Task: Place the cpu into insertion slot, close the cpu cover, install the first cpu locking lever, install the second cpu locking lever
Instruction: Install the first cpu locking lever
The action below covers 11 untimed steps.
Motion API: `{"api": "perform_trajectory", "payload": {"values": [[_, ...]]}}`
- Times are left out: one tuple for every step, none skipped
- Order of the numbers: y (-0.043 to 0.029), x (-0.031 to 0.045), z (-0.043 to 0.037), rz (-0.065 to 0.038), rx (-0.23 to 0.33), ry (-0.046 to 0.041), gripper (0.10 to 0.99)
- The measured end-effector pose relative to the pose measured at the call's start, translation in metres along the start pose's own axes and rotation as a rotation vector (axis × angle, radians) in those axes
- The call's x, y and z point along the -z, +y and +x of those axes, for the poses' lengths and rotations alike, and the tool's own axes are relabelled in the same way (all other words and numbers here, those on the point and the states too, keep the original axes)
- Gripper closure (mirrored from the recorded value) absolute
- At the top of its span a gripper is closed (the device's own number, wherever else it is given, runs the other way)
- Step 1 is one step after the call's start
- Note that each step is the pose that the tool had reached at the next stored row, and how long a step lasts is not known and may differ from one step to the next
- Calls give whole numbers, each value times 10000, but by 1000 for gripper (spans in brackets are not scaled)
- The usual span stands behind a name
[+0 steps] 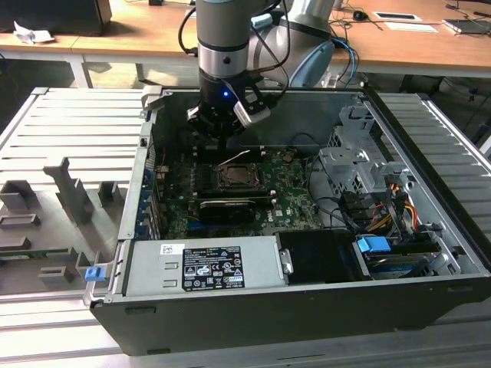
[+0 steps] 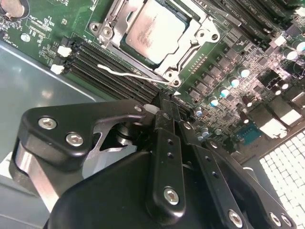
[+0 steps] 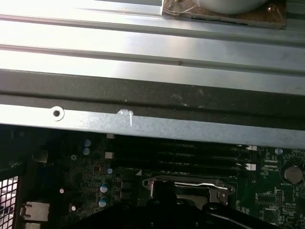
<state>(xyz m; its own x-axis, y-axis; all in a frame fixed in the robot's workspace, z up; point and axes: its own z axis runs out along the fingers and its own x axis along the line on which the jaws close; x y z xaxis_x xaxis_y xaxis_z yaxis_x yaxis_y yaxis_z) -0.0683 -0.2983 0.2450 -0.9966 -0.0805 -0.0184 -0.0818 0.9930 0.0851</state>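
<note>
Near edge of the exterior view: open PC case (image 1: 307, 307) on a ribbed metal surface (image 1: 69, 138), w/ the power supply (image 1: 203, 264) along its front wall and a drive cage (image 1: 357, 165) toward the exterior view's right. Blue latch (image 1: 374, 247) sits by the cables there.

Mid case: green motherboard (image 1: 284, 195), a long black card (image 1: 226, 207) lying across it. Just behind the card is the insertion slot (image 1: 236, 178).

In the second wrist view the cpu (image 2: 153, 29) sits inside the slot, silvery-beige top facing up. The cpu cover (image 2: 200, 28) lies down around it as a metal frame, chip showing thru its window. One thin wire lever (image 2: 128, 74) stands up from the socket's edge, angling out over the black RAM slots (image 2: 102, 64); it is not hooked. Same lever (image 3: 193, 183) shows across the socket in the first wrist view.

Pincer (image 1: 222, 138) hangs above the board just behind the socket, not touching it. Its fingers (image 2: 164, 119) are pressed together, nothing between them.

Far: wooden desks (image 1: 399, 38) behind the arm.
</note>
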Motion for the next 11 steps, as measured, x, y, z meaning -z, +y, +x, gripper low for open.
{"api": "perform_trajectory", "payload": {"values": [[0,-6,0,0,-1,-1,980],[-1,-14,0,0,-2,0,980],[-2,-21,0,0,-2,-1,980],[-3,-30,1,-1,-3,0,980],[-3,-35,1,-3,-3,0,980],[-3,-39,1,-6,-3,-2,980],[-3,-42,1,-7,-3,-2,980],[-4,-45,1,-8,-3,-1,980],[-4,-47,1,-9,-2,-1,980],[-4,-51,1,-9,-3,-1,980],[-5,-54,1,-13,-3,-1,980]]}}
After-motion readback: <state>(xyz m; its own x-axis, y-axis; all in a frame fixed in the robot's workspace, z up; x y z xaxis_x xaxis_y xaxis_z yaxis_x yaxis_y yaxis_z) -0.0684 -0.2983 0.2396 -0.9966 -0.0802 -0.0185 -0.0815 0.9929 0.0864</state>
